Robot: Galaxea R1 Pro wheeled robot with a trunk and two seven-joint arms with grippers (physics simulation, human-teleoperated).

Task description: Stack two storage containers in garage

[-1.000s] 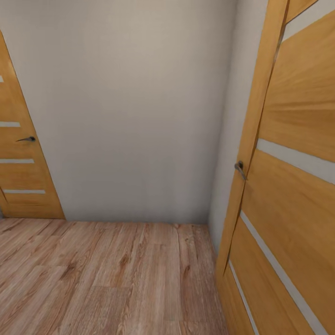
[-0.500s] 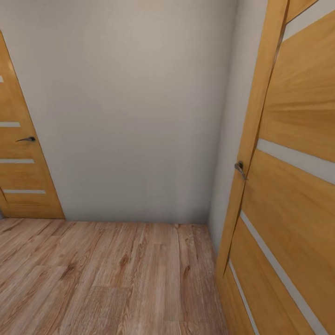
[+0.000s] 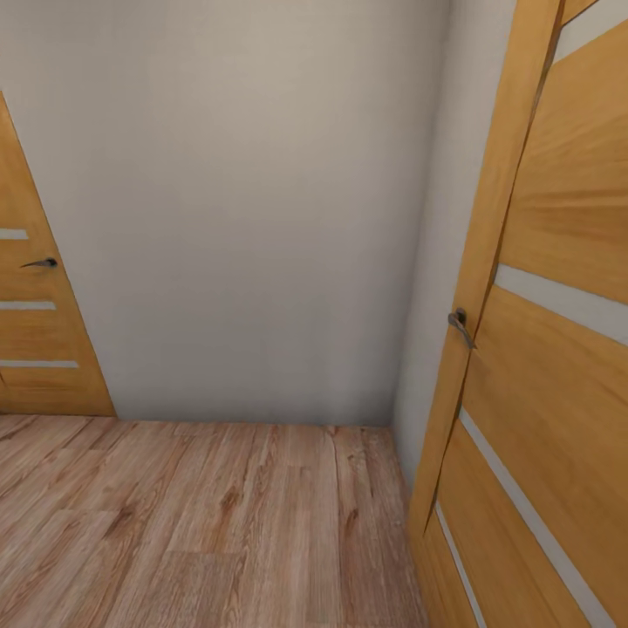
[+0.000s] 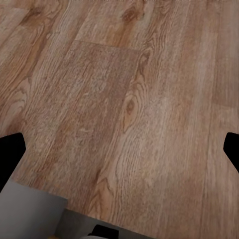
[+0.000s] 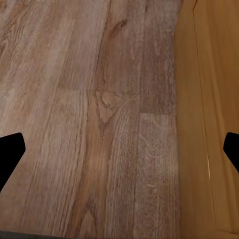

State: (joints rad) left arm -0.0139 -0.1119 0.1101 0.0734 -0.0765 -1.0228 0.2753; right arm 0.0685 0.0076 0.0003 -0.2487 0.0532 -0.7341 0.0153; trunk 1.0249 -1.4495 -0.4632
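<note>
no readable text, labels, numbers or signs anywhere

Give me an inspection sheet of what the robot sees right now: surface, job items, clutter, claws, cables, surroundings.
Surface: light wood-plank floor, bare.
Job's things: nothing seen.
Clutter: nothing seen.
Claws: left claw and right claw both open, dark fingertips wide apart at the picture edges, holding nothing, over the planks.
Cables: nothing seen.
Surroundings: plain pale grey wall ahead; orange wooden door with pale strips at left, handle; a second such door close at right, handle.
</note>
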